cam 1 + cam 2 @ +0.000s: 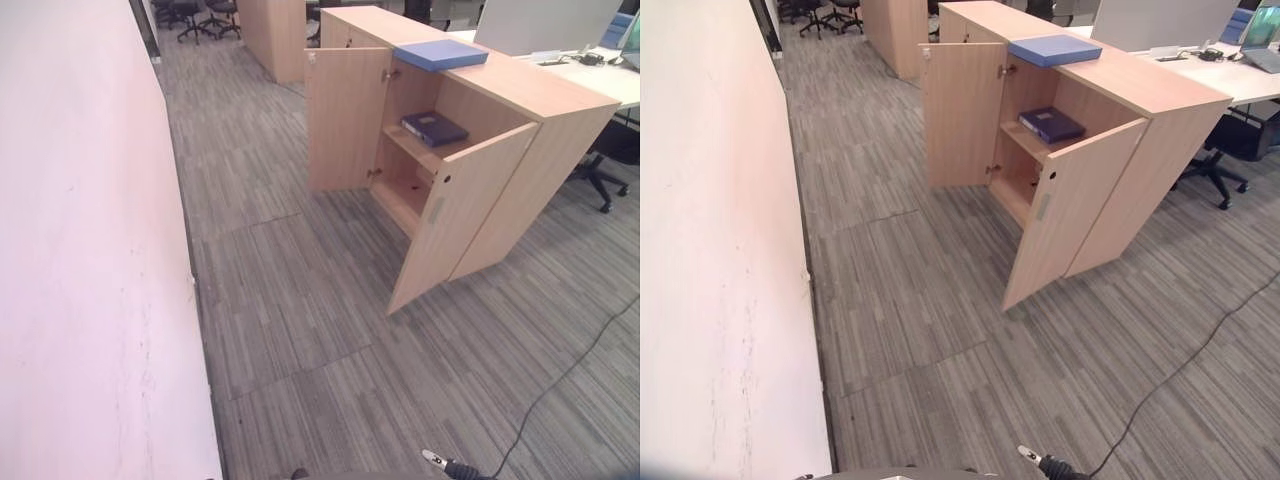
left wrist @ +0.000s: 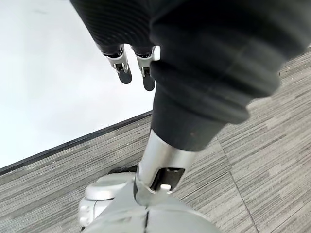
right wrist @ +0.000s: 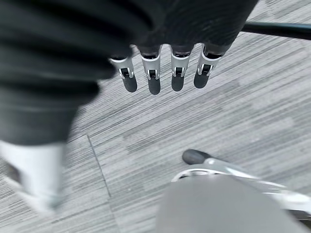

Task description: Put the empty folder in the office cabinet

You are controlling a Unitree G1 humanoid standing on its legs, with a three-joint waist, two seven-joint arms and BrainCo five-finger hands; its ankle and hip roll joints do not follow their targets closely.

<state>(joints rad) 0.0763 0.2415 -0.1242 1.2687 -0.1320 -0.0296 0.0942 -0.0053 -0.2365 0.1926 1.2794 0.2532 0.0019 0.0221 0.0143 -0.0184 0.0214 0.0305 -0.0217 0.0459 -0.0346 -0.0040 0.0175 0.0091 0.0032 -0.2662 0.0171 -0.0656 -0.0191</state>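
Note:
A light blue folder (image 1: 440,54) lies flat on top of the wooden office cabinet (image 1: 545,95), near its front corner. Both cabinet doors stand open: the left door (image 1: 345,120) swung wide, the right door (image 1: 460,215) angled towards me. Inside, a dark blue binder (image 1: 434,128) rests on the upper shelf, and the lower shelf (image 1: 405,198) looks bare. The cabinet is some way ahead of me, to the right. My left hand (image 2: 122,68) hangs over the carpet with relaxed fingers, holding nothing. My right hand (image 3: 153,77) hangs the same way, fingers straight and empty.
A long white wall (image 1: 80,250) runs along my left. Grey striped carpet (image 1: 290,300) lies between me and the cabinet. Behind the cabinet are a white desk (image 1: 600,75) and a black office chair (image 1: 605,160). Another wooden unit (image 1: 275,35) and more chairs (image 1: 195,15) stand far back.

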